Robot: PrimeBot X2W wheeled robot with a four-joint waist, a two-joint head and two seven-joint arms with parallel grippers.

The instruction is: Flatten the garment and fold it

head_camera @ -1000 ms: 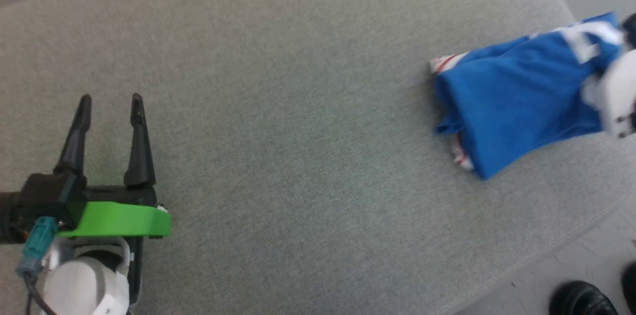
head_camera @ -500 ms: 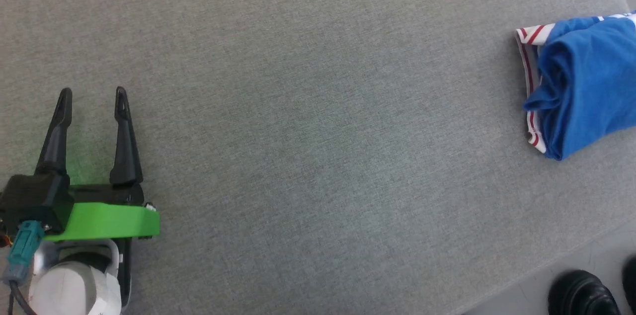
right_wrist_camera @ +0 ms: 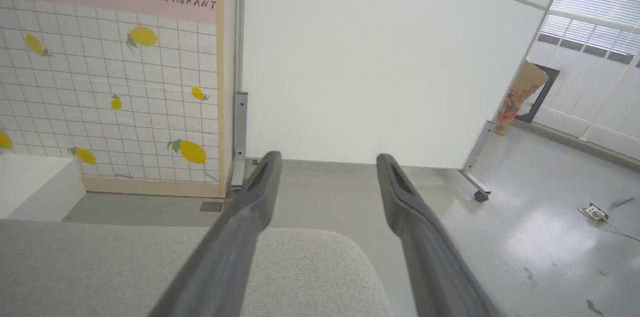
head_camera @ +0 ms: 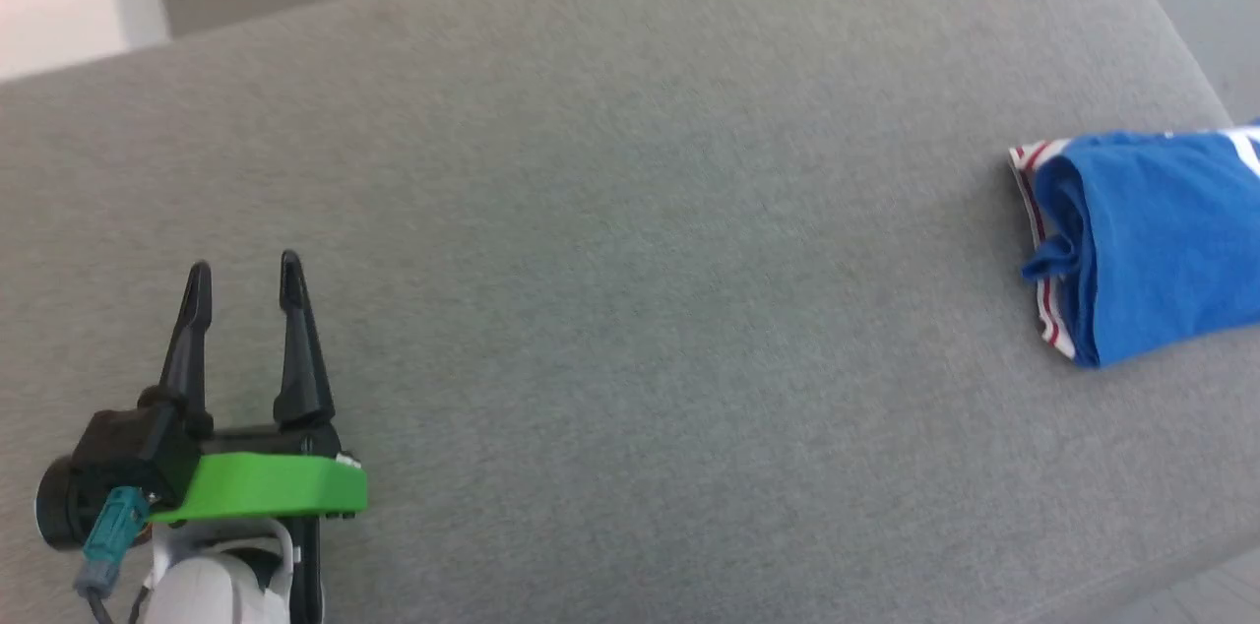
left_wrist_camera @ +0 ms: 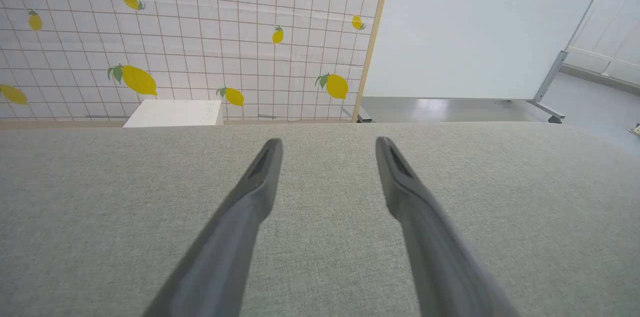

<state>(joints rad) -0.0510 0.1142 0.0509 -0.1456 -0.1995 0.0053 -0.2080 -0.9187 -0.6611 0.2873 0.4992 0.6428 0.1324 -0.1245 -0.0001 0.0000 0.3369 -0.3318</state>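
Note:
The garment, royal blue with a white band edged in red stripes, lies folded at the right edge of the head view on the grey cushioned surface; its right part is cut off by the frame. My left gripper hovers open at the lower left, far from the garment, with nothing between its fingers. The left wrist view shows the same left gripper open over bare grey fabric. In the right wrist view my right gripper is open and empty, pointing past the surface's rounded corner toward the floor.
The surface's far edge runs across the top of the head view with floor behind it. A lemon-patterned tiled screen, a small white box and a white partition on wheels stand beyond. Shiny grey floor lies to the right.
The head camera has shifted between frames. The right gripper, which was at the garment a second ago, has left the head view; the garment now lies flatter and folded. The left gripper stays open.

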